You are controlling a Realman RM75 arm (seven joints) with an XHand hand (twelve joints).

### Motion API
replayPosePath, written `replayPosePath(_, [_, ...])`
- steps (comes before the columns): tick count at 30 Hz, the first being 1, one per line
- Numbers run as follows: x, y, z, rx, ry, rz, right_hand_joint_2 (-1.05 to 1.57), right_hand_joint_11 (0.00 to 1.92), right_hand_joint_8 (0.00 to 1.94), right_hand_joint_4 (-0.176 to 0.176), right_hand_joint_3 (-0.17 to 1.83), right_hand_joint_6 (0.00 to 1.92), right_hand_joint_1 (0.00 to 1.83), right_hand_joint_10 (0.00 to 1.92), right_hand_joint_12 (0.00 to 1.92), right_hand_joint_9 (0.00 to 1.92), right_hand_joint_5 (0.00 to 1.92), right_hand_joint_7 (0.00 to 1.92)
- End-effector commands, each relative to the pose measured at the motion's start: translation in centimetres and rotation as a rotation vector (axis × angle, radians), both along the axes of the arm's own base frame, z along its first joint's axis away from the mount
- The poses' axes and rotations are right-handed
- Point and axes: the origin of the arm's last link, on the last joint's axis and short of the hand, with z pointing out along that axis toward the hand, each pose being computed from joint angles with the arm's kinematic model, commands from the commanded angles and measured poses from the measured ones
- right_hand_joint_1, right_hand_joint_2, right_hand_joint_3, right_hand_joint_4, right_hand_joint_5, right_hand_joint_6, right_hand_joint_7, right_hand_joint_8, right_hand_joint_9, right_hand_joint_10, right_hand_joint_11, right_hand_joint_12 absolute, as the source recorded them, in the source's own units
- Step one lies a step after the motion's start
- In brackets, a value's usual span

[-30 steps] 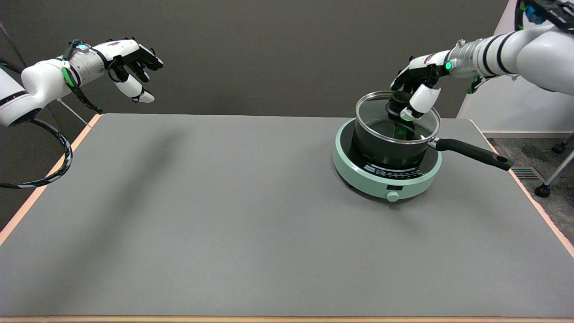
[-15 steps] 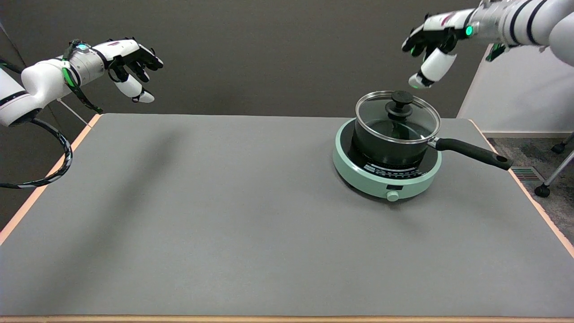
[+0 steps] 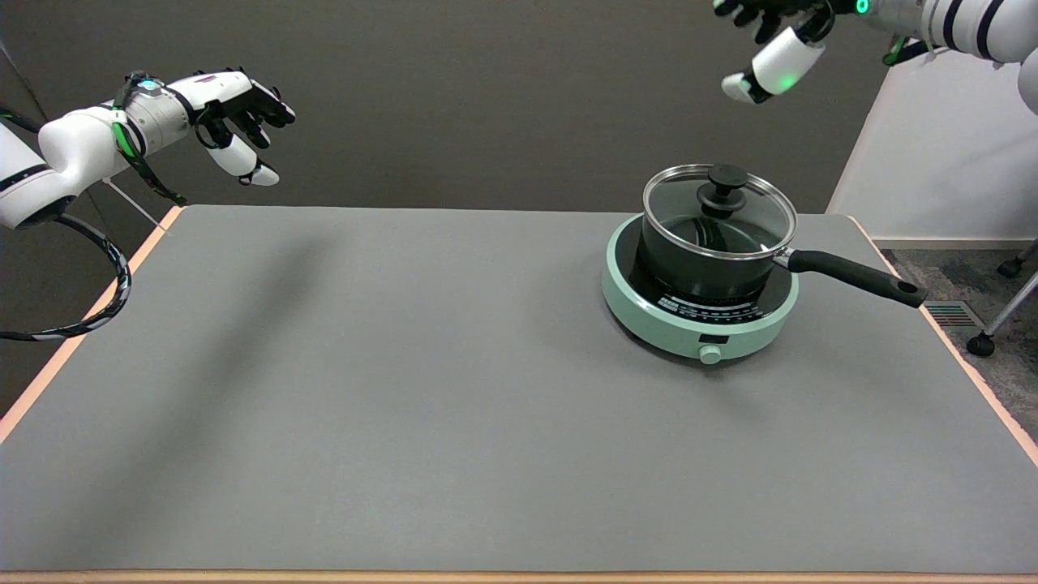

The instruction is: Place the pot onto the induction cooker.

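Note:
A black pot [image 3: 704,261] with a glass lid and a black knob [image 3: 726,180] sits upright on the mint-green induction cooker [image 3: 699,318] at the table's far right. Its long black handle [image 3: 855,276] points right, out past the cooker's rim. My right hand [image 3: 770,49] hangs high in the air above and a little right of the pot, partly cut off by the picture's top edge. It holds nothing and its fingers are apart, well away from the lid.
The idle left hand [image 3: 235,113] hangs still at the upper left above the table's far corner. The grey table [image 3: 389,389] has orange edges; its right edge runs close to the pot handle's tip. A white panel [image 3: 941,170] stands behind the cooker on the right.
My right hand has let go of the lid knob and risen up and away from the pot toward the picture's top edge. The pot stays put on the cooker.

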Motion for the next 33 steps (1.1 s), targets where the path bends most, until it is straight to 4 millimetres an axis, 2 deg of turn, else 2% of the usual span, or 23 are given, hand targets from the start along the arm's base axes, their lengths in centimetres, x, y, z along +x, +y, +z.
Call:
replayPosePath(1, [0.0,1.1,-3.3,0.349,-0.302,0.345,0.48,0.0,0.21,-0.02,0.89,0.16,0.83,0.47,1.76,0.62,0.36,0.48])
replayPosePath(6, [-1.1,1.2,-4.0,0.382,-0.325,0.335,0.48,0.0,0.21,-0.048,0.88,0.15,0.83,0.47,1.71,0.58,0.33,0.47])
replayPosePath(11, [-2.0,1.3,-4.0,0.426,-0.382,0.364,0.48,0.0,0.22,-0.055,0.88,0.15,0.79,0.43,1.67,0.53,0.32,0.43])
replayPosePath(13, [-2.2,1.4,-3.6,0.443,-0.431,0.39,0.48,0.28,0.2,-0.054,0.86,0.16,0.72,0.36,1.45,0.45,0.3,0.38])
replayPosePath(16, [-3.0,1.5,-2.4,0.456,-0.578,0.429,0.47,0.42,0.2,-0.056,0.82,0.16,0.66,0.35,1.24,0.4,0.28,0.34])
replayPosePath(21, [-4.3,1.7,-1.0,0.451,-0.764,0.507,0.48,0.46,0.2,-0.059,0.84,0.17,0.7,0.36,1.23,0.39,0.3,0.36])
replayPosePath(28, [-5.2,2.1,-0.8,0.413,-0.776,0.517,0.46,0.45,0.23,-0.063,0.88,0.14,0.76,0.41,1.26,0.35,0.33,0.36])
replayPosePath(33, [-5.8,2.2,-0.4,0.38,-0.795,0.521,0.46,0.41,0.22,-0.064,0.88,0.14,0.75,0.4,1.14,0.33,0.33,0.35])
